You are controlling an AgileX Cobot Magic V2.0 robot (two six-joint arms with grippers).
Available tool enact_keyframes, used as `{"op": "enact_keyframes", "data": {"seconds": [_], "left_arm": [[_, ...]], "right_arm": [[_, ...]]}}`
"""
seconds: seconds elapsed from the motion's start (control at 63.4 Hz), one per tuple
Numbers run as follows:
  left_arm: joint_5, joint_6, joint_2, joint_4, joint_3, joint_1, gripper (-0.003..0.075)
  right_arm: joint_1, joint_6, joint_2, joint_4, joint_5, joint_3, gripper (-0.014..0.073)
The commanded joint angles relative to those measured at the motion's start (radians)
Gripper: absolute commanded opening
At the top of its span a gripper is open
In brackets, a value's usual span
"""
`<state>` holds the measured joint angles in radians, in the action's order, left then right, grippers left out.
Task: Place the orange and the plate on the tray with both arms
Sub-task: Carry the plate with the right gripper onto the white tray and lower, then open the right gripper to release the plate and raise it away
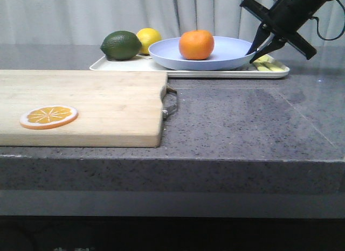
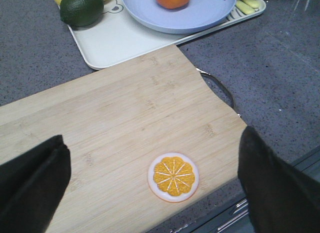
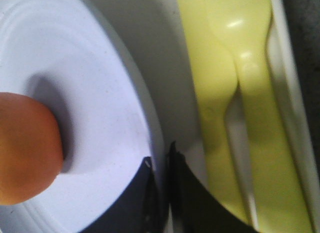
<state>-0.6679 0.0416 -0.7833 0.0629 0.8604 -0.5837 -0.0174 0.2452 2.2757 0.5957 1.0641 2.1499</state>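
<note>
1. Nearest me, at about eight o'clock on the grey speckled surface (image 1: 259, 127), lies a light wooden cutting board (image 1: 97, 103) with a metal handle (image 1: 171, 103) on its right end.
2. A flat orange slice (image 1: 48, 117) rests on the board towards its near left corner, well apart from everything else.
3. The left pincer (image 2: 150, 185) hangs above that board with its two dark fingers (image 2: 32, 185) spread wide and nothing between them; the slice shows in the gap below. It is out of sight from the front.
4. Farther back, around twelve o'clock, the cream-white tray (image 1: 188, 73) sits just beyond the board's far right corner.
5. The pale lavender-blue plate (image 1: 226, 57) rests on the tray, filling its middle and right part.
6. The orange (image 1: 197, 44) sits on the plate, a little left of the plate's centre.
7. At the tray's left end, near eleven o'clock, a dark green lime (image 1: 121, 45) stands just beside a yellow lemon (image 1: 149, 39), which is behind it.
8. At the tray's right end lie pale yellow utensils (image 3: 250, 118), just beside the plate.
9. The right pincer (image 1: 261, 49) reaches down from one o'clock, and its fingers are clenched on the plate's right rim, one inside and one outside.
</note>
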Motion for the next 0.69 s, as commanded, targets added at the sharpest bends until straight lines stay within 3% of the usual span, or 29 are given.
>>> {"op": "enact_keyframes", "data": {"seconds": [0.0, 0.126, 0.221, 0.41, 0.678], "left_arm": [[0.076, 0.008, 0.004, 0.0, 0.027, 0.004, 0.0654], [0.076, 0.008, 0.004, 0.005, 0.027, 0.004, 0.0654], [0.076, 0.008, 0.004, 0.005, 0.027, 0.004, 0.0654], [0.076, 0.008, 0.004, 0.005, 0.027, 0.004, 0.0654], [0.076, 0.008, 0.004, 0.007, 0.027, 0.004, 0.0654]], "right_arm": [[0.001, 0.001, -0.071, 0.057, -0.033, 0.039, 0.0138], [0.001, 0.001, -0.07, 0.057, -0.033, 0.039, 0.0281], [0.0, 0.001, -0.07, 0.057, -0.03, 0.041, 0.0335], [-0.004, 0.001, -0.079, 0.033, 0.02, 0.089, 0.0341], [0.025, 0.001, -0.197, -0.203, 0.107, 0.1, 0.0339]]}}
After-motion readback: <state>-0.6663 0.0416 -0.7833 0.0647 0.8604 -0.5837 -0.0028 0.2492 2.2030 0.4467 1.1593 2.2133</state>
